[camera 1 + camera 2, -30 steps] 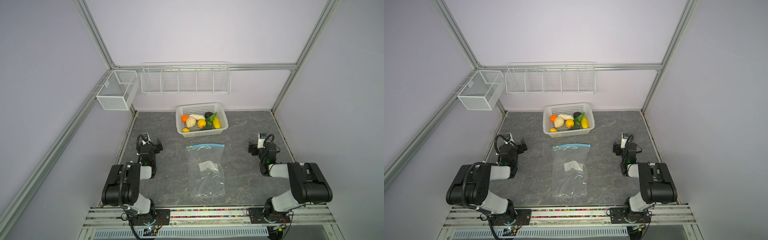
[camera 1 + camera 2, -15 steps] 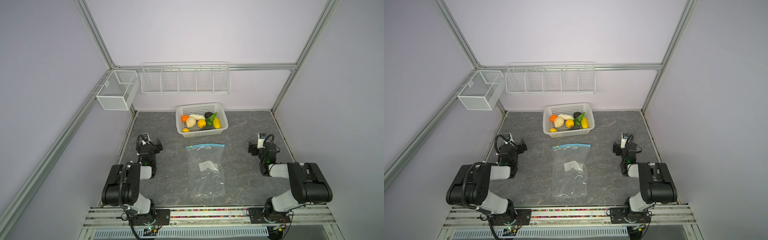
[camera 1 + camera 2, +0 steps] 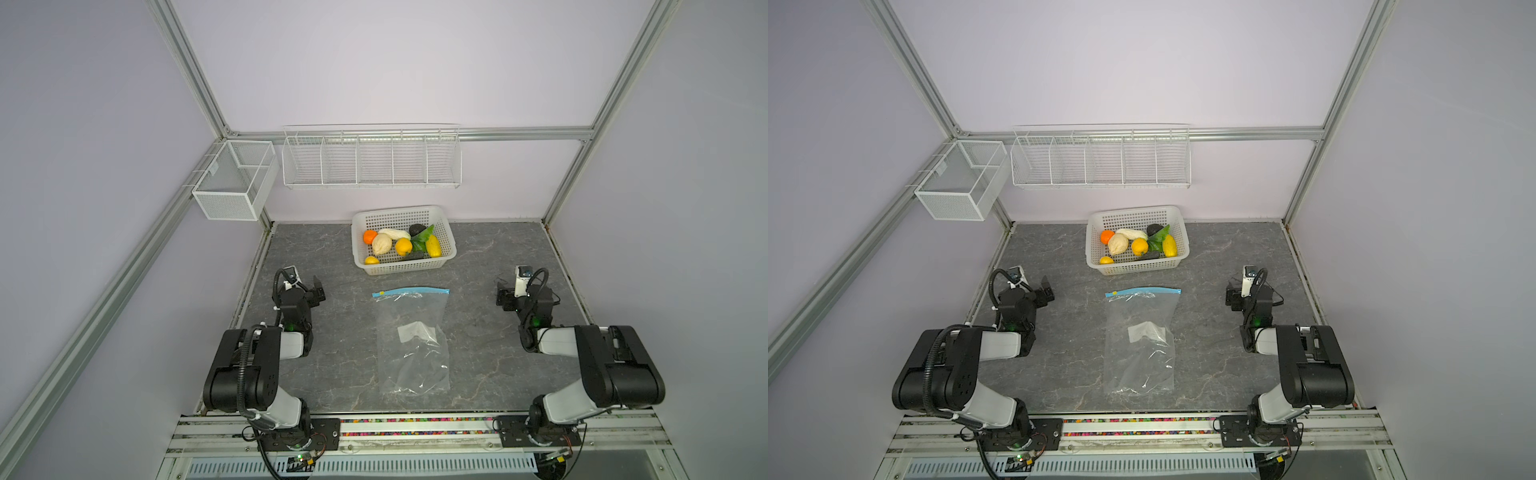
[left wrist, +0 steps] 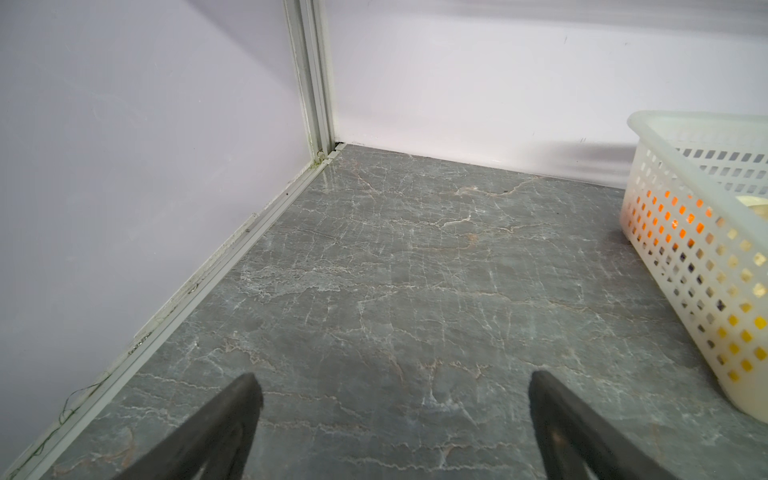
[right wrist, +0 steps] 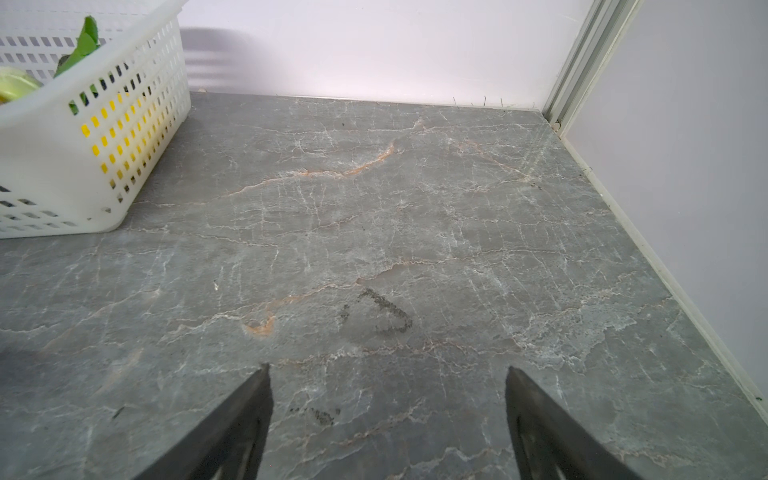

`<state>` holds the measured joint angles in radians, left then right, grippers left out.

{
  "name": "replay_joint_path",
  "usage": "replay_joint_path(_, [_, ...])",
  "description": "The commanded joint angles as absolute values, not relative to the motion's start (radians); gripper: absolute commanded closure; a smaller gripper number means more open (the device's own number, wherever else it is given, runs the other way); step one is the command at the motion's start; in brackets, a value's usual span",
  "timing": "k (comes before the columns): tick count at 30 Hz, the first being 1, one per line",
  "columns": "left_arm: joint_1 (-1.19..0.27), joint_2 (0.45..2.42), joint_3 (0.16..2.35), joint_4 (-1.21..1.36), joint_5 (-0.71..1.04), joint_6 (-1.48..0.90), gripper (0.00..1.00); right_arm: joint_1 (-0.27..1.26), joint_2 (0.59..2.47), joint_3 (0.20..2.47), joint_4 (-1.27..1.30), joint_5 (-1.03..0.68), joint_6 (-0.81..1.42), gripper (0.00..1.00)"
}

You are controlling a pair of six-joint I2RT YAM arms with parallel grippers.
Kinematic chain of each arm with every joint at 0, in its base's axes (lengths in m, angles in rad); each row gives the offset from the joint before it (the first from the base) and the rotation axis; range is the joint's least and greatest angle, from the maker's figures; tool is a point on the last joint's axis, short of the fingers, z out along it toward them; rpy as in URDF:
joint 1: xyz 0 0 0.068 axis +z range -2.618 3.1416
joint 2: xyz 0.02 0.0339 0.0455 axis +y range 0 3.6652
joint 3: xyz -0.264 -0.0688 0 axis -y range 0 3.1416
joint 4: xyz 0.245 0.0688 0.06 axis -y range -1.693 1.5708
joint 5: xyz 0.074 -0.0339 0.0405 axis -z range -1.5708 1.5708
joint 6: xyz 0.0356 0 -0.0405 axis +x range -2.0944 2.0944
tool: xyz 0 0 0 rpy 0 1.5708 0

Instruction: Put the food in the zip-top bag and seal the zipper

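Note:
The food [image 3: 400,245] [image 3: 1138,244] lies in a white perforated basket [image 3: 444,232] [image 3: 1177,232] at the back middle: orange, yellow, cream and dark green pieces. The zip-top bag [image 3: 413,345] [image 3: 1140,349] lies flat and empty in the middle of the table, with its light-blue zipper [image 3: 411,291] [image 3: 1144,291] on the edge facing the basket. My left gripper [image 3: 318,289] [image 3: 1045,290] [image 4: 395,386] hovers open and empty left of the bag. My right gripper [image 3: 502,297] [image 3: 1232,297] [image 5: 388,378] is open and empty to the bag's right. The wrist views catch the basket's sides [image 4: 685,249] [image 5: 62,166] and some of the food.
A white wire shelf [image 3: 372,160] hangs on the back wall and a white mesh box [image 3: 235,180] on the left frame. Walls and aluminium posts close in the grey marble table [image 3: 340,357] on three sides. The arm bases sit on the front rail [image 3: 415,428].

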<state>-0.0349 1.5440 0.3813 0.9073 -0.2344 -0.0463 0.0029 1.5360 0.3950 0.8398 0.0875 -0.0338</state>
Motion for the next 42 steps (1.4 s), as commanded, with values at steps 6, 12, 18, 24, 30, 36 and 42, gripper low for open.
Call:
replay_joint_path(6, [-0.044, 1.551, 0.392, 0.912, -0.211, -0.016, 0.0, 0.002, 1.528, 0.392, 0.857, 0.078, -0.043, 0.12])
replay_joint_path(12, [-0.044, 1.547, 0.379, 0.929, -0.189, -0.012, 0.0, 0.036, 1.459, 0.455, 0.678, 0.114, -0.073, 0.12])
replay_joint_path(18, [-0.047, 1.459, 0.368, 0.875, -0.216, -0.017, 0.0, 0.174, 1.375, 0.634, 0.354, 0.328, -0.075, 0.12])
replay_joint_path(24, [-0.081, 1.3, 0.596, 0.334, -0.178, -0.069, 0.0, 0.345, 1.242, 0.77, 0.01, 0.259, 0.157, 0.12])
replay_joint_path(30, [-0.195, 1.191, 0.682, 0.001, -0.237, -0.257, 0.0, 0.448, 1.143, 0.761, -0.192, 0.108, 0.412, 0.12])
replay_joint_path(36, [-0.29, 1.066, 0.638, -0.171, -0.143, -0.432, 0.0, 0.499, 1.085, 0.741, -0.342, -0.031, 0.496, 0.12])
replay_joint_path(42, [-0.413, 0.968, 0.567, -0.249, -0.111, -0.541, 0.01, 0.561, 1.06, 0.705, -0.449, -0.092, 0.536, 0.12])
